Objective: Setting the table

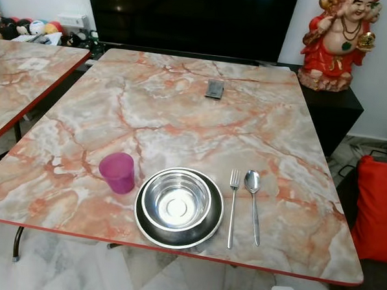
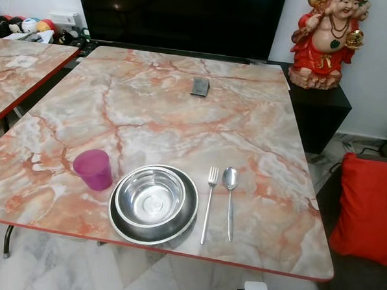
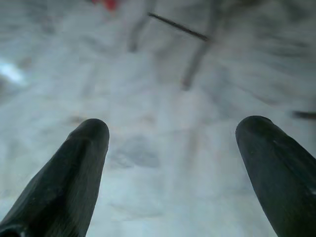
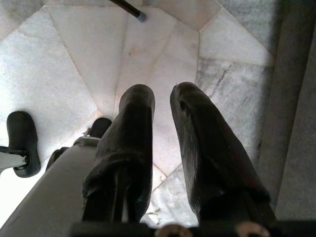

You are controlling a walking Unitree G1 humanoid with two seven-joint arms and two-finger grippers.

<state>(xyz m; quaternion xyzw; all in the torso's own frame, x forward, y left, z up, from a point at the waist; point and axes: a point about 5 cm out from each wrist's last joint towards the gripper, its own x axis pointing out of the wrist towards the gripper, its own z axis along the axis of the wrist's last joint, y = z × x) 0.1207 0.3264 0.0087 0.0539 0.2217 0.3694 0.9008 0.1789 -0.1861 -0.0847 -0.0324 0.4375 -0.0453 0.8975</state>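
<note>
Marbled pink table (image 1: 182, 118) bears a steel bowl (image 1: 176, 200) nested in a plate (image 1: 205, 231), translucent magenta cup (image 1: 117, 172), fork (image 1: 232, 205), spoon (image 1: 253, 203); left gripper (image 3: 173, 148) gapes, right gripper (image 4: 163, 106) nearly closed, empty.

One purple cup (image 1: 117, 172), one steel bowl (image 1: 176, 199), one dark plate (image 1: 205, 233), one fork (image 1: 232, 207), one spoon (image 1: 253, 204), two marble tables (image 1: 182, 118)

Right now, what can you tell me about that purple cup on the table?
The purple cup is a small tumbler of translucent magenta plastic, by its look, slightly wider at the rim than at the base, with no handle. It stands upright and looks empty, near the front edge of the marble-patterned table. It sits just left of the steel bowl that rests on a dark plate, close to them, though whether they touch is unclear. Only the tabletop supports it.
</note>
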